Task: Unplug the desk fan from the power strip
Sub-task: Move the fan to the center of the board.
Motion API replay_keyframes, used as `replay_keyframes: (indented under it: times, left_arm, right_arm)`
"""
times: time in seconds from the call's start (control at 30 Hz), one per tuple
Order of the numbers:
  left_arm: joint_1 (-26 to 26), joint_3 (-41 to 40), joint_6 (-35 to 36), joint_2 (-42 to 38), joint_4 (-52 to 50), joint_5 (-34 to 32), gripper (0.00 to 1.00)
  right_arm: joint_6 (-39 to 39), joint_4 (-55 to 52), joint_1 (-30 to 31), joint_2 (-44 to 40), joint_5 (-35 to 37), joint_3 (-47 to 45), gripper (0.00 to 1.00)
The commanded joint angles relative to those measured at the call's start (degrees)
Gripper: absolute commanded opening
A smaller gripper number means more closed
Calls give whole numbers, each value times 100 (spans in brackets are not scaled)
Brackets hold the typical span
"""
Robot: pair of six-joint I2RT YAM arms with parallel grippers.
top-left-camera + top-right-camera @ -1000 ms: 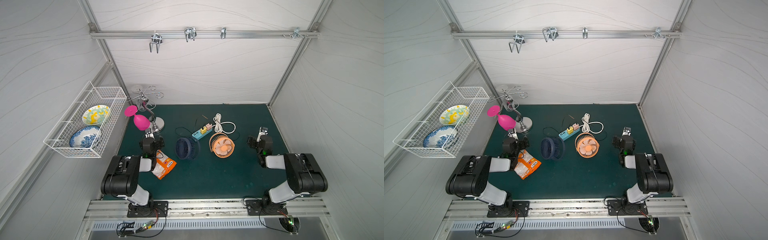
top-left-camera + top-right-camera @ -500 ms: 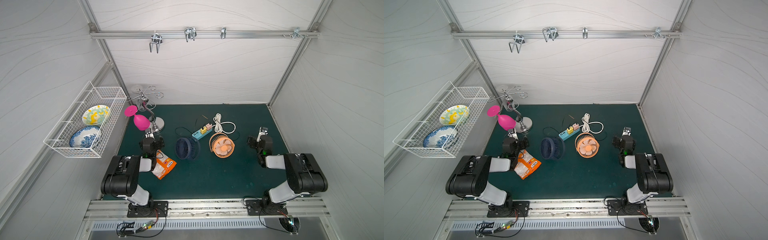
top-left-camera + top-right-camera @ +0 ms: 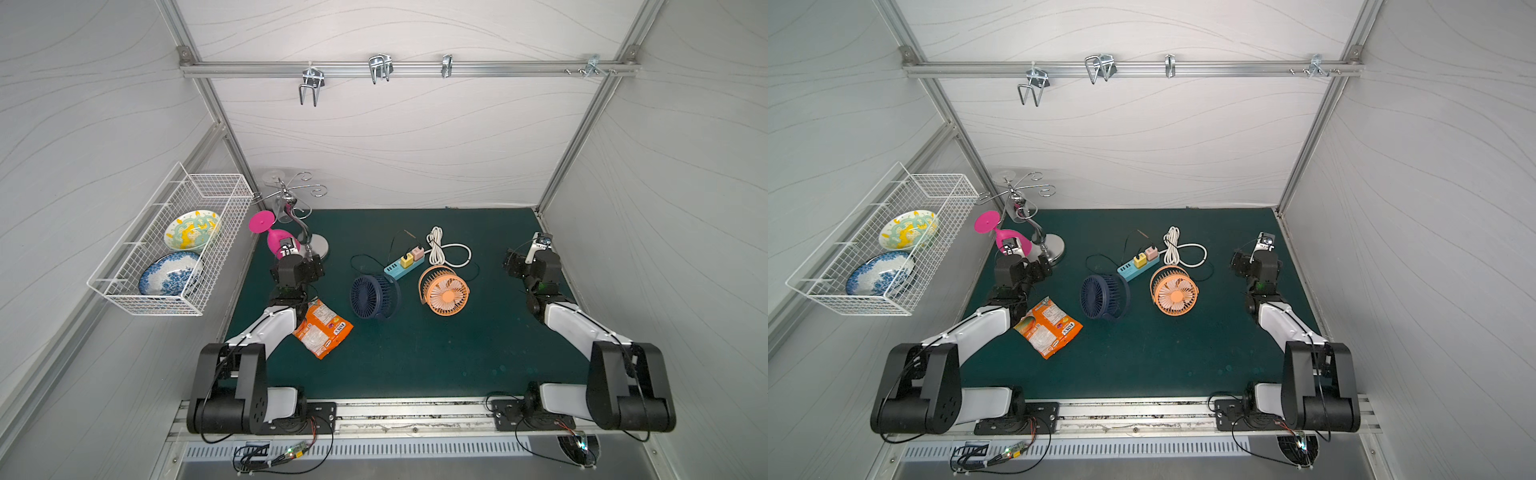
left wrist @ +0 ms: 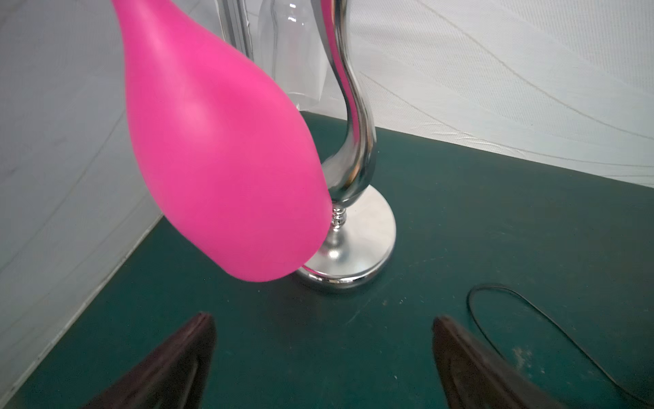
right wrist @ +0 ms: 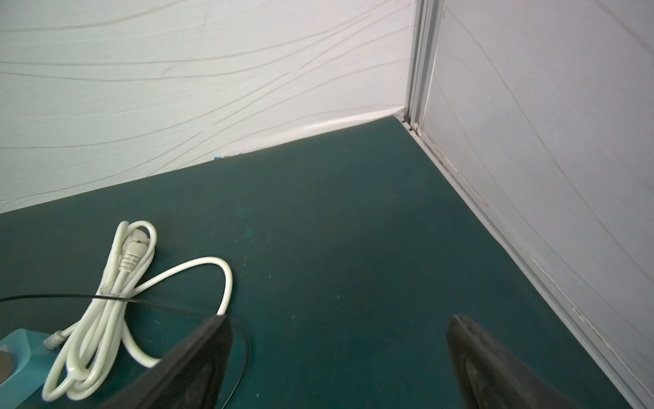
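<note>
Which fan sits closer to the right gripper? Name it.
The orange fan. It stands beside the power strip, on the side toward the right gripper; the dark blue fan sits farther off, toward the left arm.

The surface (image 3: pixel 415 353) is a matt dark-green mat, faintly speckled and scuffed. The stand (image 4: pixel 354 244) is polished chrome metal, mirror-bright on stem and round base. The pink glass (image 4: pixel 219 159) hanging from it looks like smooth satin plastic with a soft sheen; a clear glass (image 4: pixel 293 53) behind it is transparent and glossy. The strip (image 3: pixel 404 266) is smooth light-blue plastic, its cord (image 5: pixel 106 301) glossy white rubbery sheath. Both fans, navy (image 3: pixel 374 296) and orange (image 3: pixel 444 291), have matt plastic grilles. The snack bag (image 3: pixel 322 328) is crinkled shiny foil. The basket (image 3: pixel 166 249) is white coated wire, holding glazed bowls (image 3: pixel 170 272). The walls (image 3: pixel 395 145) are matt white with wavy lines.
</note>
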Motion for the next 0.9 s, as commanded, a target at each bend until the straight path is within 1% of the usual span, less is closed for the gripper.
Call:
replay_keyframes:
  times: [0.0,0.1,0.13,0.17,0.2,0.23,0.27,0.33,0.37,0.43,0.53,0.63,0.73,0.8,0.87]
  left_arm:
    - [-21,397,-619,-276,-1024,549,100]
    - [-10,412,-1225,-477,-1084,1236,100]
    - [-10,437,-1514,-514,-1146,1427,100]
    - [-11,514,-1892,-536,-1323,1475,100]
    - [-11,653,-2372,-557,-1678,1385,100]
    - [-6,842,-2835,-548,-2150,1243,100]
    - [9,1067,-2894,-510,-2408,1429,99]
    - [-5,1279,-2640,-547,-2493,1892,89]
    - [-25,1381,-2565,-611,-2623,1971,88]
    - [-100,1591,-2472,-703,-2967,2078,90]
    - [-258,1771,-2333,-753,-3320,2410,98]
    - [-415,1916,-2113,-765,-3385,2898,100]
    - [-552,2211,-2018,-631,-3587,3119,100]
    - [-620,2511,-1933,-440,-3725,3381,100]
    - [-746,2863,-1789,-166,-3959,3482,100]
  right_arm:
    - [568,-965,-46,-309,-170,438,99]
    - [1528,-1689,-149,-601,-109,873,99]
    - [2163,-2208,-220,-680,0,1059,99]
    - [2849,-3109,-305,-755,114,1401,99]
    - [3525,-3705,-418,-792,134,1649,99]
    - [3869,-3989,-580,-835,-70,1770,99]
    - [3976,-3826,-800,-922,-774,1758,99]
    - [3977,-3594,-965,-1044,-1467,1707,99]
    - [3987,-3648,-970,-1074,-1586,1756,99]
    - [3937,-3736,-982,-1080,-1935,1892,99]
    - [3762,-4133,-975,-976,-2434,2181,99]
    - [3642,-4480,-946,-880,-2801,2382,99]
    - [3526,-4772,-785,-857,-2967,2498,99]
    - [3423,-4906,-590,-860,-2911,2565,99]
    - [3313,-4993,-393,-838,-2919,2619,99]
